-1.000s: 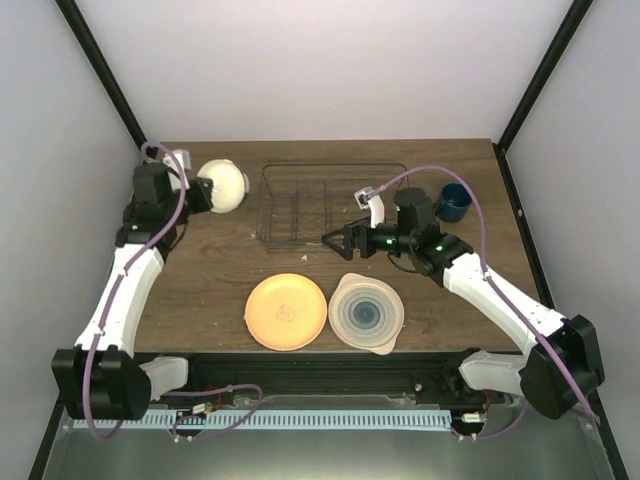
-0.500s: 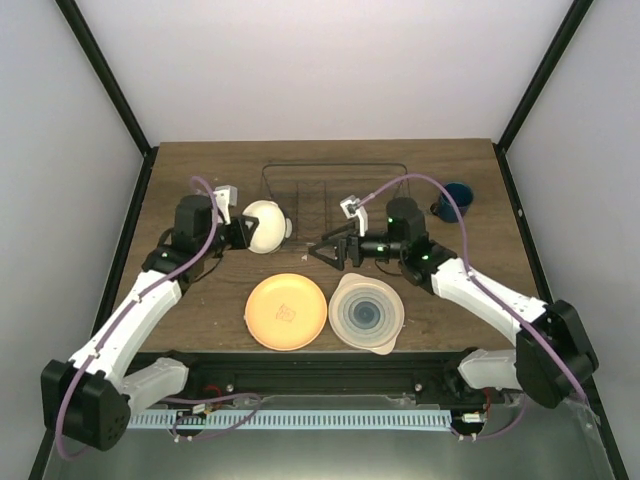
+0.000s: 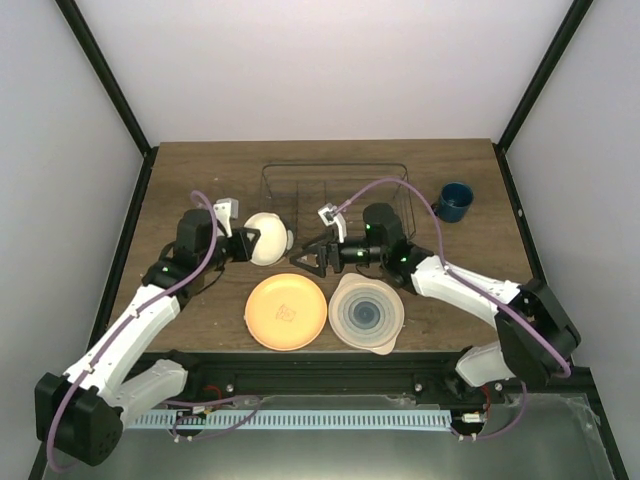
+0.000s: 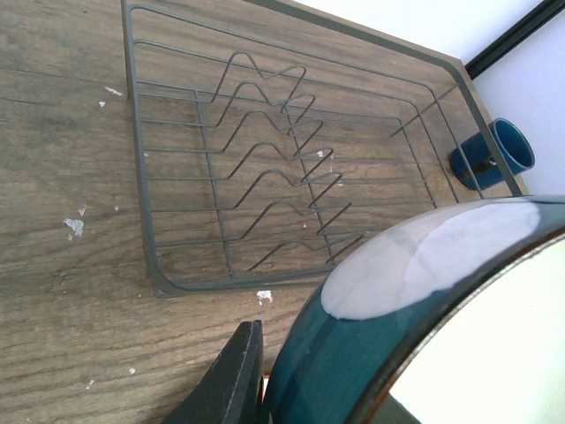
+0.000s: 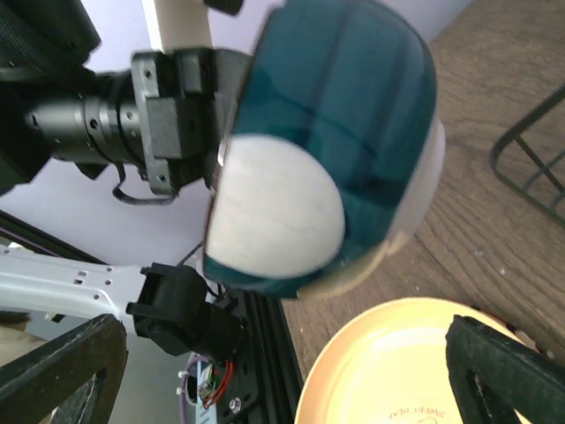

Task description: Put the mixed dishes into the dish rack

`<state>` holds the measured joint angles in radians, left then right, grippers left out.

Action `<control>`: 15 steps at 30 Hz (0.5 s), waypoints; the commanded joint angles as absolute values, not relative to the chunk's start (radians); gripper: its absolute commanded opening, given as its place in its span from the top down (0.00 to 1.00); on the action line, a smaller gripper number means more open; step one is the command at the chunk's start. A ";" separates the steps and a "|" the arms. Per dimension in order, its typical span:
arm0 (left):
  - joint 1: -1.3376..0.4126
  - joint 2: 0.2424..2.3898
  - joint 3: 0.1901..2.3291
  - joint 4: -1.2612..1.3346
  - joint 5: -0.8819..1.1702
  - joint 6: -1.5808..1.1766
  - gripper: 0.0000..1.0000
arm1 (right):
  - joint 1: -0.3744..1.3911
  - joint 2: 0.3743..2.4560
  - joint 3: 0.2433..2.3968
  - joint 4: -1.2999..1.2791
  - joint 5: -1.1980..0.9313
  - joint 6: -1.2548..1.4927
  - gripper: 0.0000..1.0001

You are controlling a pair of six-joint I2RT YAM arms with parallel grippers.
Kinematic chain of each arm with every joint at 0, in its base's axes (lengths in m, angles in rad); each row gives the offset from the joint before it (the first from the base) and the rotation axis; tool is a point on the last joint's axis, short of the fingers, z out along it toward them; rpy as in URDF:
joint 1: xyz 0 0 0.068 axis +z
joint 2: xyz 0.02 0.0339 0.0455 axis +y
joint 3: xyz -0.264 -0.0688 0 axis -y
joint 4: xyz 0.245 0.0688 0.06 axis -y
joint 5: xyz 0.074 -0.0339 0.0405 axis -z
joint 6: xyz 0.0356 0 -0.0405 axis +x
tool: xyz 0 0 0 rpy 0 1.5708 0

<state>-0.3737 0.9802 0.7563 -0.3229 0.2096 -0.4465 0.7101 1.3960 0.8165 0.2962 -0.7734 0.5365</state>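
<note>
Small teal-and-white bowl was held clamped by left gripper left of bench centre; right gripper was spread wide.

The small round bowl in my left gripper has a glossy teal glaze with a pale sheen and a smooth white face. Beyond that gripper's matt black fingers, the rectangular dark thin-wire dish rack looks like matt coated metal. The brown wooden table under it is matt, grained and white-flecked. Beneath my right gripper, the round orange plate looks smooth and plastic-like.
</note>
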 commanded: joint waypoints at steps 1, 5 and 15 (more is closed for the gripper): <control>-0.391 0.952 0.753 -0.247 0.204 -0.475 1.00 | 0.726 1.421 0.879 0.365 -0.770 0.547 0.00; -0.437 0.966 0.753 -0.243 0.173 -0.476 1.00 | 0.728 1.453 0.889 0.392 -0.778 0.552 0.00; -0.538 1.019 0.785 -0.232 0.127 -0.480 1.00 | 0.729 1.493 0.903 0.386 -0.767 0.530 0.00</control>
<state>-0.5179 1.0183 0.7441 -0.3161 0.1383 -0.4633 0.7170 1.4857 0.8558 0.3668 -0.7704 0.5430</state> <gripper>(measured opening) 0.133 0.999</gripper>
